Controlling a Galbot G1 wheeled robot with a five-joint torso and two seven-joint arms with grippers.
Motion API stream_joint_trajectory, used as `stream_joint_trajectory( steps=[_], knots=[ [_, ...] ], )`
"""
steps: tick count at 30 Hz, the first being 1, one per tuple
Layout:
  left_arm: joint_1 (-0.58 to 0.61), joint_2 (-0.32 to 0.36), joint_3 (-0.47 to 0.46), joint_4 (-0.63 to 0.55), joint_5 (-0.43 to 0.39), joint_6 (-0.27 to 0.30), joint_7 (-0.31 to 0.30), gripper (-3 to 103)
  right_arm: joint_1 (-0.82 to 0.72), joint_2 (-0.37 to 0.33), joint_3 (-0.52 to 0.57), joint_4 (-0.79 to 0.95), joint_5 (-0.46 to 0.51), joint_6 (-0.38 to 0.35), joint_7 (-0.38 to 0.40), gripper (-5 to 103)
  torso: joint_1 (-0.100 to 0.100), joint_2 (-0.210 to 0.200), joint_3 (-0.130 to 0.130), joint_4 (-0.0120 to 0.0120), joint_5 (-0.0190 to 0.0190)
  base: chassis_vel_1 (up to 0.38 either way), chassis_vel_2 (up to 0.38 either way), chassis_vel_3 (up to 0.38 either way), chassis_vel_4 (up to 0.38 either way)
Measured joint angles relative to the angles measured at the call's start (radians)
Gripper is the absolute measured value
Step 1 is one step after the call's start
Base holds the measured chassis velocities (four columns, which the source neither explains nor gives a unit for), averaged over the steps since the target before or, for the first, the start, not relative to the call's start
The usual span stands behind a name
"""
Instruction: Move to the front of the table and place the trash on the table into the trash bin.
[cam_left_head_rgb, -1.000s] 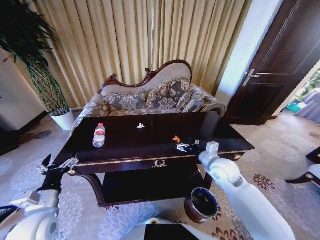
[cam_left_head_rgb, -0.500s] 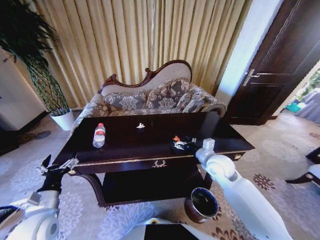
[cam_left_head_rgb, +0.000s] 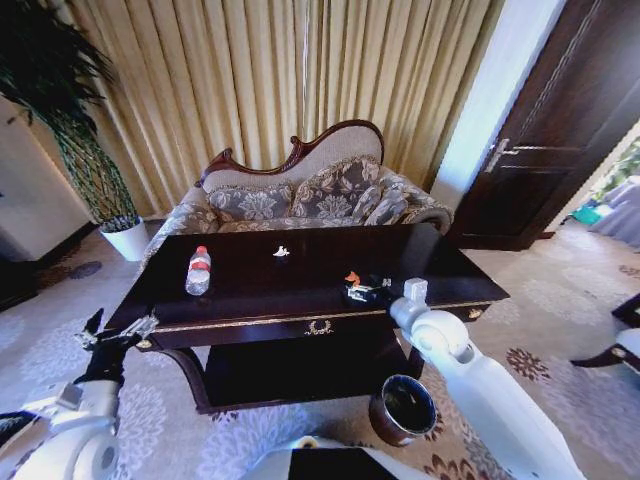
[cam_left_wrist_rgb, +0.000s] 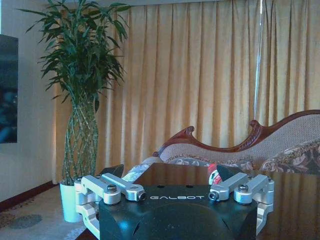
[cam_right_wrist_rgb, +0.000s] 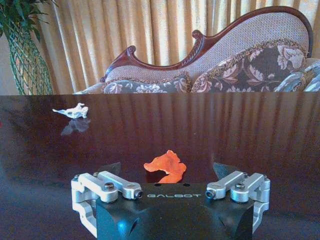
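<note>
Station: the robot is standing at the near long side of the table (cam_left_head_rgb: 250, 300), close enough for the right arm to be reaching over the gold-trimmed front edge.

Right gripper (cam_right_wrist_rgb: 167, 172): it is working low over the tabletop, near the front edge and right of centre, lined up on the orange scrap (cam_right_wrist_rgb: 164, 163).

Right jaws: they are standing wide apart and gripping nothing. In the right wrist view the orange scrap is lying between the two fingers, just ahead of the gripper body. Neither finger is touching the scrap.

Reason for the pose, as judged: the fingers are bracketing the scrap so that closing would trap it; the flat, low approach suits a thin piece lying on a glossy surface.

Left gripper (cam_left_head_rgb: 113, 334): it is hanging off the left end of the table, higher than the top, jaws released and empty, taking no part in the work.

Trash remaining on the table: the white paper scrap (cam_left_head_rgb: 281, 252) is lying toward the far edge near centre; the bottle (cam_left_head_rgb: 199, 270) is lying on its side at the left.

Trash bin (cam_left_head_rgb: 403, 408): it is sitting on the carpet at the near right, below the right arm, placed within a short swing of the pick point.
</note>
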Motion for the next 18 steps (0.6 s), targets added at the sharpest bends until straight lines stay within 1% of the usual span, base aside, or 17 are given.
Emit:
stream_joint_trajectory(
  steps=[12,13,14,15,16,17,18],
  knots=[
    [-0.006,0.002,0.007,-0.003,-0.004,0.003,0.000,100,-0.005,0.001,-0.005,-0.009,-0.019,0.000,0.000,100,0.000,0.000,0.000,0.0000,0.0000,0.000,0.000,0.000,0.000],
    [-0.005,0.002,0.006,-0.003,-0.004,0.003,0.000,100,-0.005,0.002,-0.007,-0.009,-0.021,0.000,0.000,102,0.000,0.000,0.000,0.0000,0.0000,0.000,0.000,0.000,0.000],
    [-0.004,0.002,0.005,-0.003,-0.004,0.003,0.000,100,-0.004,0.002,-0.008,-0.010,-0.022,0.001,0.000,100,0.000,0.000,0.000,0.0000,0.0000,0.000,0.000,0.000,0.000],
    [-0.004,0.002,0.005,-0.003,-0.004,0.003,0.000,100,-0.004,0.002,-0.008,-0.010,-0.022,0.001,0.000,100,0.000,0.000,0.000,0.0000,0.0000,0.000,0.000,0.000,0.000],
    [-0.004,0.002,0.005,-0.003,-0.004,0.003,0.000,100,-0.004,0.003,-0.009,-0.010,-0.022,0.001,0.000,97,0.000,0.000,0.000,0.0000,0.0000,0.000,0.000,0.000,0.000],
    [-0.004,0.002,0.005,-0.003,-0.004,0.003,0.000,100,-0.004,0.003,-0.009,-0.010,-0.022,0.001,0.000,97,0.000,0.000,0.000,0.0000,0.0000,0.000,0.000,0.000,0.000],
    [-0.004,0.002,0.005,-0.003,-0.004,0.003,0.000,100,-0.004,0.003,-0.009,-0.010,-0.023,0.001,0.000,93,0.000,0.000,0.000,0.0000,0.0000,0.000,0.000,0.000,0.000]
  ],
)
